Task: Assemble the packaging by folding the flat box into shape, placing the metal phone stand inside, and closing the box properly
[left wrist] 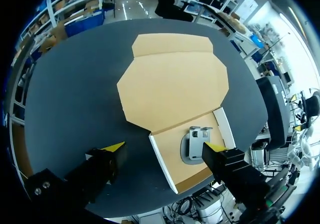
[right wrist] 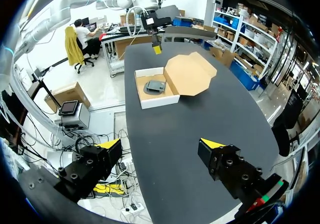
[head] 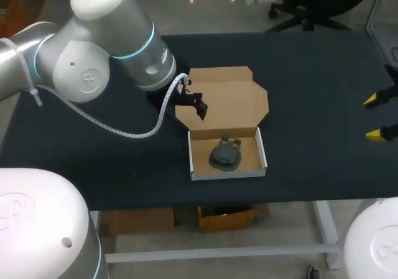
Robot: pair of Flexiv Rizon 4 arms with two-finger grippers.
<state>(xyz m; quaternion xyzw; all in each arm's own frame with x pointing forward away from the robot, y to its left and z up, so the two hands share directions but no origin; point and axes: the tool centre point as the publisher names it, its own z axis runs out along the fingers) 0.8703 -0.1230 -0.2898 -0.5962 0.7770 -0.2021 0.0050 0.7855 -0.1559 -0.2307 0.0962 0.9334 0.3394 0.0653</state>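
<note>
**Box** (head: pixel 202 156) – brown cardboard tray with white outer walls, folded into shape and standing open near the front middle of the black tabletop (head: pixel 311 74). Its lid (head: pixel 231 102) lies flat on the tabletop behind the tray, hinged along the tray's rear wall, with the tuck flap at its far end.

**Phone stand** (head: pixel 225 153) – dark grey metal, lying inside the tray on its floor, about midway between the side walls.

**Left tool** (head: pixel 200 108) – fingers spread wide, pinching nothing. It hangs above the left part of the lid, just behind the tray's rear left corner. From the left wrist, the tray's open corner sits between the two yellow tips (left wrist: pixel 112 147), and the phone stand shows close beside one of them.

**Right tool** (head: pixel 377 116) – fingers spread wide, holding nothing, at the tabletop's right edge and well apart from the box. From the right wrist, the box lies far ahead of the fingers, across bare tabletop.
</note>
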